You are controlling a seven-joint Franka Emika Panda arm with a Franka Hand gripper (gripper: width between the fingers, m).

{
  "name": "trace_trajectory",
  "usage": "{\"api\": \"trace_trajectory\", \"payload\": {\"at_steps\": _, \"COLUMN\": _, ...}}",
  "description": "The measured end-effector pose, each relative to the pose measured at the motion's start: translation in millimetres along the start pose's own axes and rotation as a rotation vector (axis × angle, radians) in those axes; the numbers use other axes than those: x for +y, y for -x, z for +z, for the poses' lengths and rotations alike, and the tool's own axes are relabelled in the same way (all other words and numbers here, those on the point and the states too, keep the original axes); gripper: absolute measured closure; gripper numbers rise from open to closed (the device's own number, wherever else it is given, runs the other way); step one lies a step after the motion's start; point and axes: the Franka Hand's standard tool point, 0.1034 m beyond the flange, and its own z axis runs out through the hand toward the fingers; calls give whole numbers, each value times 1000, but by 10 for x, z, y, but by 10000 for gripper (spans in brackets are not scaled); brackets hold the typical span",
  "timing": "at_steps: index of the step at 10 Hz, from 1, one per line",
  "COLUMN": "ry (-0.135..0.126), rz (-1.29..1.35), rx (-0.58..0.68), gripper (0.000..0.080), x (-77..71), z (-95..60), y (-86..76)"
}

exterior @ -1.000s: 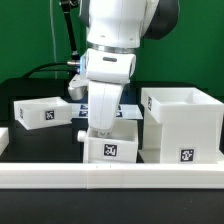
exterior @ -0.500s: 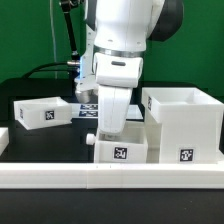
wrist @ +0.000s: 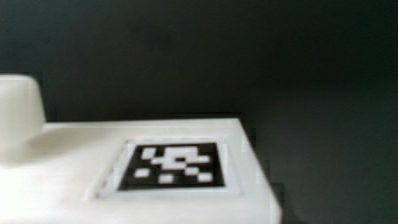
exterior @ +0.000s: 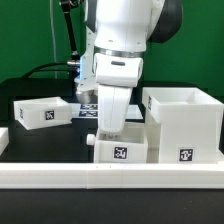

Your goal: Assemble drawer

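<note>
The white hollow housing (exterior: 185, 125) stands at the exterior view's right, open side up, with a tag on its front. A small white tray (exterior: 122, 151) with a tag and a side knob (exterior: 90, 142) sits just beside the housing, touching or almost touching it. My gripper (exterior: 107, 130) reaches down into this tray and grips its wall; the fingertips are hidden. In the wrist view the tray's tagged face (wrist: 178, 165) fills the lower part, with its knob (wrist: 15, 110) at one side. A second tray (exterior: 40, 112) lies at the exterior view's left.
A long white border rail (exterior: 110, 176) runs along the front of the black table. The marker board (exterior: 86, 106) lies behind my arm. A black cable hangs at the back left.
One second ago the held tray and my gripper were further to the exterior view's left; both have shifted right, up to the housing. Nothing has moved in the last half second.
</note>
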Motion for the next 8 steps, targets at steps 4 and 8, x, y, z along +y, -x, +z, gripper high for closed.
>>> {"api": "trace_trajectory", "payload": {"at_steps": 4, "ry": 6, "rz": 17, "rx": 2, "gripper": 758, "x": 24, "z": -10, "y": -35}}
{"api": "trace_trajectory", "payload": {"at_steps": 8, "ry": 14, "rz": 20, "rx": 4, "gripper": 758, "x": 41, "z": 23, "y": -36}}
